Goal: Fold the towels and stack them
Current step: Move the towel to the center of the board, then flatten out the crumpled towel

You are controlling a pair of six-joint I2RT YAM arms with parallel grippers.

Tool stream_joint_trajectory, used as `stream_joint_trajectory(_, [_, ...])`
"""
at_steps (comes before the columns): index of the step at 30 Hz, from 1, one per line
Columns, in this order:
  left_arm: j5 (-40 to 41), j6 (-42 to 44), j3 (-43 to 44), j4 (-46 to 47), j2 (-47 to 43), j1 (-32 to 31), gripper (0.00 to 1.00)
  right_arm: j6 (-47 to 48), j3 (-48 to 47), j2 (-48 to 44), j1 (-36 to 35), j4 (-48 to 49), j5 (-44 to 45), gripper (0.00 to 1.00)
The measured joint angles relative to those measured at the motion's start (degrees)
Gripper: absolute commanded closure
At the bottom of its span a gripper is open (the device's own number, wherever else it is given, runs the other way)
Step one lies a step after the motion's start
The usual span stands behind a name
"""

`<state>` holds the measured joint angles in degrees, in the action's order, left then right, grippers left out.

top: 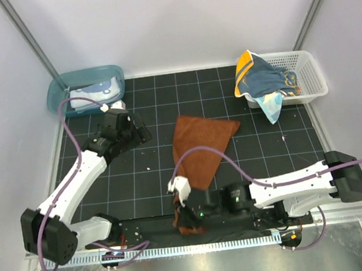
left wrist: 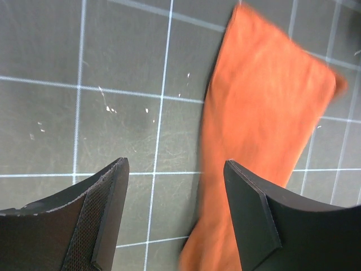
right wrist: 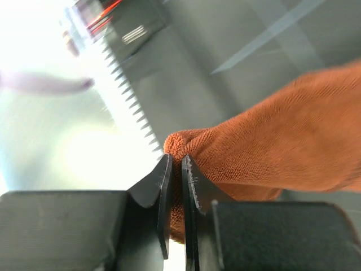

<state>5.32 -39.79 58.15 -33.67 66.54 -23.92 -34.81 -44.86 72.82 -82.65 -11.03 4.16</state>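
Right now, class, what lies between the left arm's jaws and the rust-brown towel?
Only bare black gridded mat separates the left arm's jaws from the rust-brown towel; the top external view shows it.

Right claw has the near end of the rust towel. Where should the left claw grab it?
Probably the far left corner of the rust towel, approached from the left: it lies flat on the mat, nearest the open left claw. The right claw pinches the bunched near end.

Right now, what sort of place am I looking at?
Probably a robotics lab test cell: a white left robot arm and white right robot arm mounted by a black gridded mat, boxed in by plain pale walls.
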Motion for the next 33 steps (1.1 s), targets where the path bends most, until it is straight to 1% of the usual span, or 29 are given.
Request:
stream_joint_trajectory(2, [-1.01, -0.42, -0.39, 0.92, 2.86, -0.04, 0.28, -1.33, -0.61, 0.68, -6.25, 1.03, 1.44, 0.99])
stream_joint_trajectory(3, [-1.36, -0.55, -0.39, 1.62, 4.52, -0.13, 0.28, -1.86, -0.74, 1.11, -8.11, 1.51, 2.23, 0.95])
stream_joint_trajectory(4, [-1.51, -0.52, -0.35, 2.49, 6.14, -0.28, 0.29, -2.25, -0.83, 1.44, -9.11, 1.53, 3.02, 0.88])
stream_joint_trajectory(5, [-1.55, -0.52, -0.15, 3.08, 7.96, -0.37, 0.28, -2.73, -0.92, 1.79, -9.94, 1.40, 4.13, 0.69])
stream_joint_trajectory(6, [-1.55, -0.52, 0.15, 3.56, 9.75, -0.46, 0.28, -3.39, -1.09, 2.03, -10.36, 0.87, 5.53, 0.61])
stream_joint_trajectory(8, [-1.70, -0.46, 1.16, 4.26, 13.40, -0.59, 0.29, -4.26, -2.16, 2.23, -10.47, -1.99, 9.49, 0.51])
stream_joint_trajectory(10, [-2.36, -0.24, 2.45, 5.64, 17.68, -0.79, 0.29, -5.35, -3.67, 1.99, -9.38, -5.68, 13.60, 0.48])
stream_joint_trajectory(12, [-3.30, 0.20, 4.44, 6.45, 22.08, -1.09, 0.31, -6.82, -4.35, 0.48, -6.60, -8.72, 17.86, 0.45])
stream_joint_trajectory(15, [-5.49, 1.05, 7.52, 7.91, 28.20, -1.73, 0.31, -8.66, -4.31, -4.31, 1.81, -13.22, 22.49, 0.44])
stream_joint_trajectory(17, [-6.80, 1.44, 10.29, 8.66, 32.13, -2.51, 0.32, -9.20, -4.28, -8.35, 10.62, -15.67, 25.11, 0.43])
stream_joint_trajectory(19, [-7.80, 2.62, 15.91, 9.16, 37.51, -3.65, 0.32, -9.22, -4.15, -11.43, 19.21, -17.35, 27.93, 0.43])
stream_joint_trajectory(20, [-8.00, 2.91, 16.68, 9.53, 38.27, -4.15, 0.32, -9.18, -3.82, -12.66, 23.12, -18.16, 29.29, 0.43])
stream_joint_trajectory(22, [-8.59, 4.04, 20.59, 10.19, 41.99, -5.07, 0.33, -8.83, -2.40, -13.86, 29.68, -18.21, 29.05, 0.43])
stream_joint_trajectory(23, [-8.83, 4.37, 22.05, 10.62, 43.52, -5.38, 0.33, -8.50, -1.27, -14.10, 34.07, -18.01, 27.82, 0.43])
stream_joint_trajectory(26, [-9.49, 5.88, 25.24, 11.19, 47.60, -5.99, 0.34, -7.34, 2.01, -13.18, 45.44, -16.31, 24.61, 0.44])
stream_joint_trajectory(28, [-9.53, 6.51, 26.36, 11.10, 49.81, -6.01, 0.34, -6.60, 3.45, -10.75, 51.60, -15.13, 22.12, 0.45])
stream_joint_trajectory(29, [-9.51, 7.08, 26.91, 10.97, 50.88, -5.99, 0.34, -6.03, 3.67, -8.81, 53.66, -14.36, 21.00, 0.45])
stream_joint_trajectory(33, [-9.55, 8.48, 28.48, 10.58, 52.87, -5.95, 0.34, -4.87, 3.98, -1.55, 58.01, -10.25, 16.52, 0.46])
